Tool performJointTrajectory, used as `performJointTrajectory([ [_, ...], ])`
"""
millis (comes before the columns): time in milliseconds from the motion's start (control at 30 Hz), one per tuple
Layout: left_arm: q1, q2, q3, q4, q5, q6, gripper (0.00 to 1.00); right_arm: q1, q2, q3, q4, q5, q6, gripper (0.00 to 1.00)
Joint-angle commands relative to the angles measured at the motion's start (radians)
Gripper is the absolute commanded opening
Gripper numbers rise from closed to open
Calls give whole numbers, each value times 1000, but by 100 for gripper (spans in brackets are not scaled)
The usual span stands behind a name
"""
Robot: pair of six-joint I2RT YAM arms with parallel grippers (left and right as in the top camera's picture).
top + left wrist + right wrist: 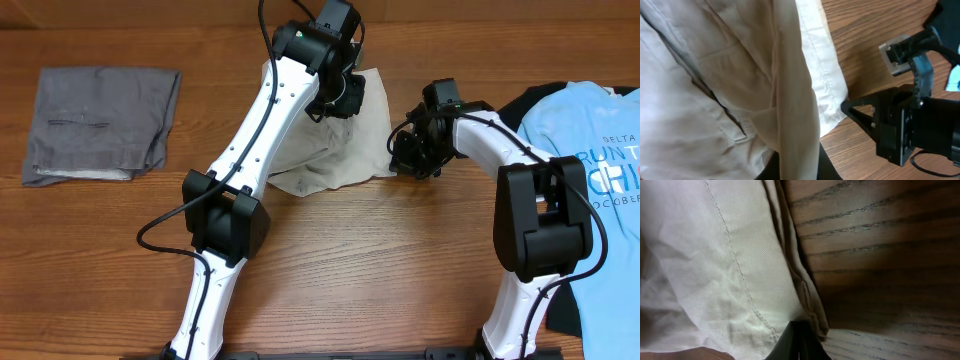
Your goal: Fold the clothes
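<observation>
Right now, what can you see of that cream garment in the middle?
The cream garment looks like woven cotton. It is rumpled and loosely folded, lying on the wooden table. A slit pocket and a stitched hem show up close. The jaws of the left arm sit over its upper part, those of the right arm at its right edge; the left seems to grip it, whether the right does I cannot tell.

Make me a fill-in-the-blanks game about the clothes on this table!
The folded cloth at the left end is ____.
The T-shirt at the right end is light ____.
The table is made of ____.
Missing words: gray, blue, wood.
</observation>
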Motion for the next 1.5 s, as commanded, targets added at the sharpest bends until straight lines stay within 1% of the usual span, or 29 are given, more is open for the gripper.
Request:
performJointTrajectory([
  [0, -15, 22, 3, 10, 72, -18, 5, 1, 35, -39, -1, 50, 4, 4],
  [100, -26, 45, 3, 6, 94, -17, 5, 1, 35, -39, -1, 51, 4, 4],
  [367, -56, 76, 3, 13, 92, -17, 4, 1, 35, -39, 0, 51, 4, 4],
  [400, -58, 76, 3, 17, 92, -17, 5, 1, 35, -39, 0, 50, 4, 4],
  [500, -58, 76, 3, 30, 93, -17, 13, 1, 35, -39, -1, 49, 5, 4],
  [533, -58, 76, 3, 34, 94, -17, 22, -1, 34, -36, -6, 46, 8, 4],
  [567, -58, 76, 4, 40, 100, -17, 41, -6, 30, -24, -24, 46, 13, 4],
  [600, -55, 75, 6, 49, 116, -16, 67, -13, 24, -8, -49, 47, 14, 4],
  [633, -50, 75, 13, 52, 130, -15, 79, -21, 13, 12, -77, 47, 14, 4],
  [667, -43, 75, 25, 51, 144, -5, 88, -32, -2, 32, -105, 47, 14, 4],
  [700, -35, 75, 38, 49, 157, 5, 93, -43, -20, 51, -133, 47, 14, 4],
  [733, -26, 75, 53, 44, 171, 13, 96, -53, -45, 72, -164, 47, 8, 4],
  [800, -4, 68, 82, 32, 174, 14, 98, -69, -95, 100, -206, 47, -5, 4],
  [833, 10, 60, 93, 27, 172, 14, 98, -74, -126, 111, -221, 45, -5, 6],
  [900, 34, 49, 103, 21, 169, 21, 91, -75, -180, 122, -235, 29, -5, 11],
  [933, 47, 48, 103, 21, 169, 22, 83, -75, -206, 125, -235, 13, -9, 17],
  [967, 62, 47, 103, 20, 169, 26, 74, -73, -233, 125, -230, -12, -10, 21],
  [1000, 74, 47, 102, 18, 167, 34, 65, -72, -251, 125, -224, -38, -19, 21],
  [1033, 84, 49, 98, 18, 158, 42, 50, -71, -263, 125, -214, -71, -34, 14],
  [1067, 94, 50, 96, 19, 148, 51, 38, -68, -269, 125, -203, -98, -35, 7],
  [1100, 102, 50, 94, 19, 135, 56, 26, -66, -269, 125, -189, -120, -34, 4],
  [1167, 114, 51, 93, 26, 98, 66, 11, -62, -262, 117, -148, -156, -34, 4],
  [1233, 119, 51, 93, 48, 66, 93, 5, -55, -253, 104, -107, -153, -34, 4],
  [1333, 118, 57, 87, 95, 11, 141, 4, -44, -225, 90, -67, -152, -34, 4],
  [1467, 117, 87, 82, 142, -22, 146, 4, -26, -182, 64, -12, -152, -34, 4],
])
